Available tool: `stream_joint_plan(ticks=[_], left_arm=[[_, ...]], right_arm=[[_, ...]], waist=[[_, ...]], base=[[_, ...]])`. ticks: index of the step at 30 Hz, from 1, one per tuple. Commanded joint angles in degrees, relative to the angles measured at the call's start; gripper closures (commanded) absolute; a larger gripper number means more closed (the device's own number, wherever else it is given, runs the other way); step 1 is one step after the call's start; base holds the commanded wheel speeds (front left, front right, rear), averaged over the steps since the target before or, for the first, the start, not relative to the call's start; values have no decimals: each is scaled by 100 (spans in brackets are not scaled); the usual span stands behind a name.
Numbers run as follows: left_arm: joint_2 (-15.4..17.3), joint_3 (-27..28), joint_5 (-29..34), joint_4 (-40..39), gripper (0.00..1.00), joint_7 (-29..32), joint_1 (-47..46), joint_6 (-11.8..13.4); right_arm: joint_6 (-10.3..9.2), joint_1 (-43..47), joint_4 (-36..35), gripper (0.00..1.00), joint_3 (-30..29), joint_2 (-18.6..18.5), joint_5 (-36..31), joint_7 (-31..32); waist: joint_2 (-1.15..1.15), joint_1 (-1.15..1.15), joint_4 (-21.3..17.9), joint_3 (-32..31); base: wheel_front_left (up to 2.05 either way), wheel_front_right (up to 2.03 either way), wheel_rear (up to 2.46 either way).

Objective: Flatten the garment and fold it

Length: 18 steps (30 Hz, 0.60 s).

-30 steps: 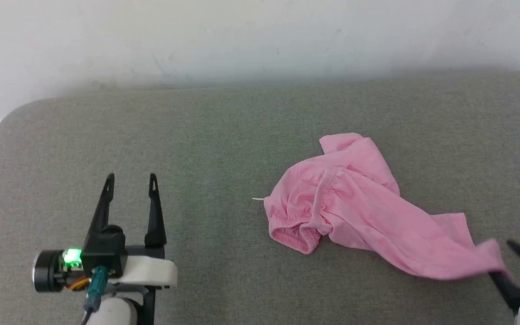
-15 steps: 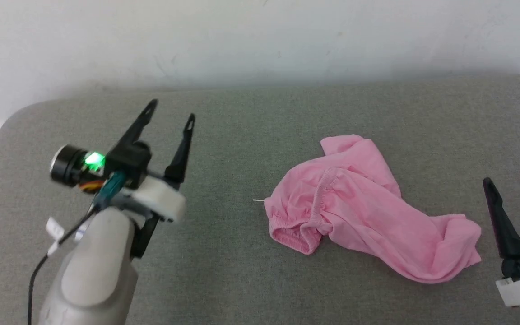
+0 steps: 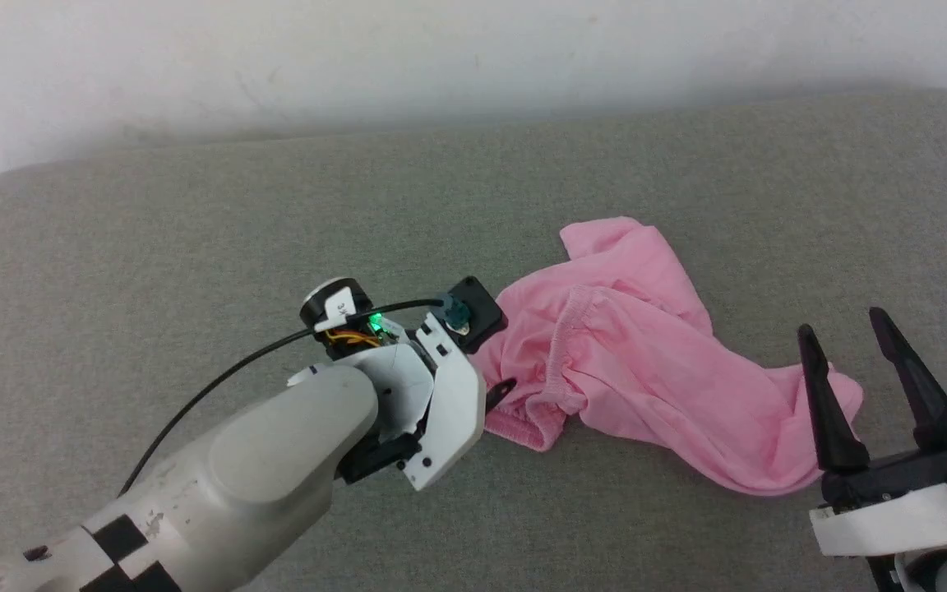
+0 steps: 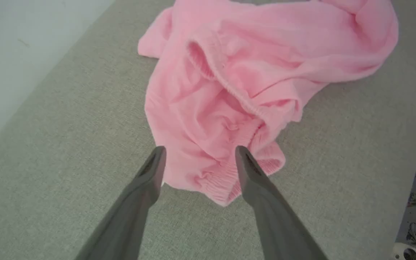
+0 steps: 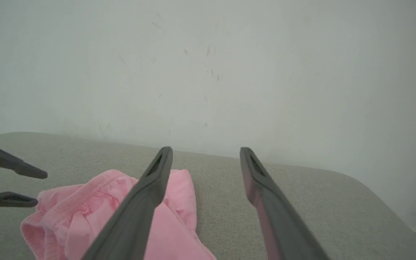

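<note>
The garment (image 3: 654, 362) lies in a crumpled pink heap on the right half of a big grey pad (image 3: 194, 214).

A white wall (image 3: 441, 49) stands behind the pad; the pad is soft grey cloth; the pale left arm (image 3: 260, 469) reaches across it to the heap's left end; the shorts are not flat and not folded; the left gripper (image 4: 199, 151) has its two dark fingers spread apart, one on each side of the bunched edge, holding nothing; I cannot tell if the tips touch the cloth; the right gripper (image 3: 842, 321) stands just by the heap's right end, fingers spread apart too, holding nothing; the stretchy waistband (image 4: 229, 90) runs wrinkled across the heap.
</note>
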Motion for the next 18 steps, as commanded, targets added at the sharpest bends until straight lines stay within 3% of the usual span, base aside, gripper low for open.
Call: stream_joint_plan(ticks=[1, 4, 7, 12, 16, 17, 18], left_arm=[[139, -374, -268, -61, 0, 201, -262, -1], [335, -1002, -716, -103, 0, 533, -621, -1], [378, -1201, -898, -104, 0, 810, -782, -1], [410, -1237, -446, -238, 0, 1621, -467, -2], [545, -1239, -250, -357, 0, 1780, -315, -2], [578, -1239, -247, -384, 57, 1669, -341, -2], [614, -1239, -278, -407, 100, 1519, -388, -2]], right_arm=[[-5, -132, 57, 0, 41, 61, -50, -35], [-5, -295, 93, 0, 92, 163, -58, -38], [-5, -413, 136, 0, 161, 236, -48, -39], [-5, -599, 235, 0, 232, 309, -83, -39], [-5, -646, 305, 0, 204, 339, -96, -39], [-5, -641, 321, 0, 182, 347, -100, -40], [-5, -633, 335, 0, 165, 354, -103, -40]], waist=[[0, -1, -199, 218], [0, -1, -345, 409], [0, -1, -482, 596], [0, -1, -630, 811], [0, -1, -611, 819], [0, -1, -584, 797], [0, -1, -550, 768]], base=[[0, 0, 0], [0, 0, 0], [0, 0, 0], [0, 0, 0], [0, 0, 0], [0, 0, 0], [0, 0, 0]])
